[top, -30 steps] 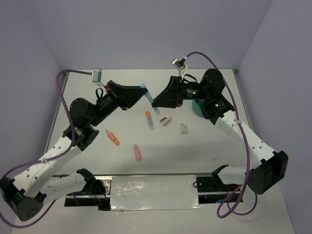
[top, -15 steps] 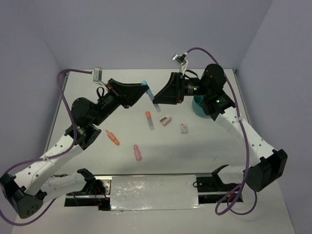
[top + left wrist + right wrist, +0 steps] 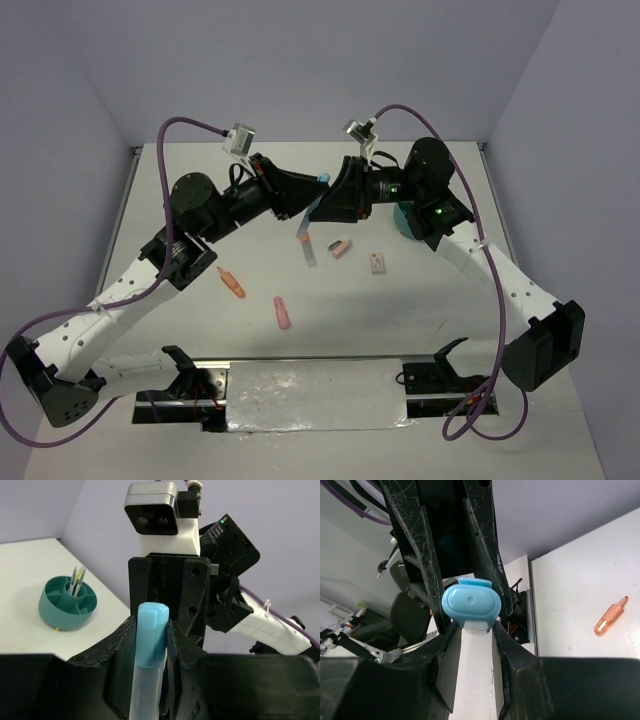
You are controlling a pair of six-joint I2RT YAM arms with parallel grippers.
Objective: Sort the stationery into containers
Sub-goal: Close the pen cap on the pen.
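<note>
My left gripper (image 3: 152, 625) is shut on a blue highlighter (image 3: 149, 650) with a blue cap and a clear barrel. It is held in the air, cap pointing up. My right gripper (image 3: 472, 630) is shut on the same highlighter (image 3: 476, 675). A blue cap (image 3: 471, 602) shows end-on just past its tip, between the left fingers. From above, both grippers (image 3: 318, 195) meet tip to tip over the table's far middle. The teal organiser (image 3: 67, 602) holds thin pens (image 3: 77, 577) and peeks out behind the right arm (image 3: 408, 222).
On the table lie an orange highlighter (image 3: 232, 283), a pink highlighter (image 3: 282, 313), a clear-barrelled highlighter with an orange cap, a pink eraser (image 3: 341, 247) and a white eraser (image 3: 377, 264). Walls close in the table on three sides.
The left arm has swung right with the blue highlighter until its tip meets the right gripper. The right gripper has hardly moved. Both grips are unchanged.
</note>
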